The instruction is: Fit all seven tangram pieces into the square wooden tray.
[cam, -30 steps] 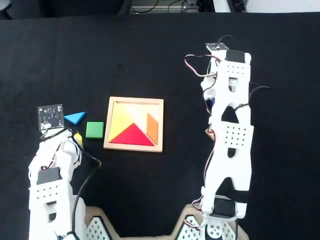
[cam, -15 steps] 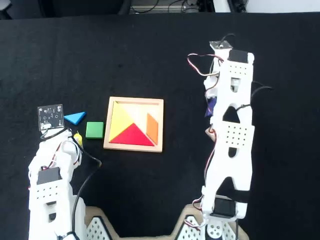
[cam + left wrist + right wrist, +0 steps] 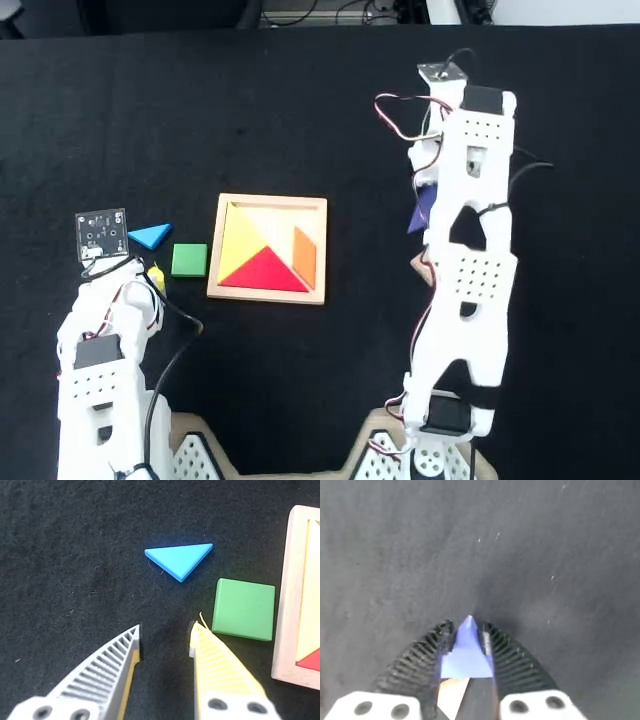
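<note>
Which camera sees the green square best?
The left wrist view: the green square is close and whole, beside the tray. The high view has it small, left of the tray.

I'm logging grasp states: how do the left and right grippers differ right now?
The left gripper is open, nothing between its fingers; the right gripper is shut on a purple piece. The left gripper is by the green square and blue triangle, left of the tray; the right gripper is on the tray's other side, over the black table. Both have ribbed fingers.
</note>
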Robot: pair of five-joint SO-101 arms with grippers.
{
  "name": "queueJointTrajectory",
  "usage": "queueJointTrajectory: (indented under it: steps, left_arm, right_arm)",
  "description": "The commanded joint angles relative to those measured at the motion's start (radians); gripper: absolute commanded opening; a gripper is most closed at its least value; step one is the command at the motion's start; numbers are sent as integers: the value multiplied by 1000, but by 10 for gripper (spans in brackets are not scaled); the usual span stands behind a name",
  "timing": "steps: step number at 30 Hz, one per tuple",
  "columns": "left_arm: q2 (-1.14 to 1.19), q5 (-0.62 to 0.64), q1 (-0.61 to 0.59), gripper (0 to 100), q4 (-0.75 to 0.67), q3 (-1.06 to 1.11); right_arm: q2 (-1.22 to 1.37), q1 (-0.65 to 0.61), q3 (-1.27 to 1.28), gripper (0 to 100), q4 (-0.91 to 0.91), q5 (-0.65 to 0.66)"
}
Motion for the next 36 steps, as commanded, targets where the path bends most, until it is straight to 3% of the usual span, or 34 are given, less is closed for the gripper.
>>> queueJointTrajectory:
  steps: [1, 8, 21, 36]
  left_arm:
    - [-14, -5, 15, 171, -18, -13]
    - [-14, -5, 13, 171, -18, -12]
    - [-14, -5, 12, 171, -18, -12]
    - [-14, -5, 10, 171, -18, -10]
  right_arm:
    - [-90, -8, 48, 247, 26, -25]
    - [-94, -32, 50, 234, 28, 0]
    - [-90, -15, 225, 237, 28, -302]
    - [-88, -17, 200, 233, -72, -258]
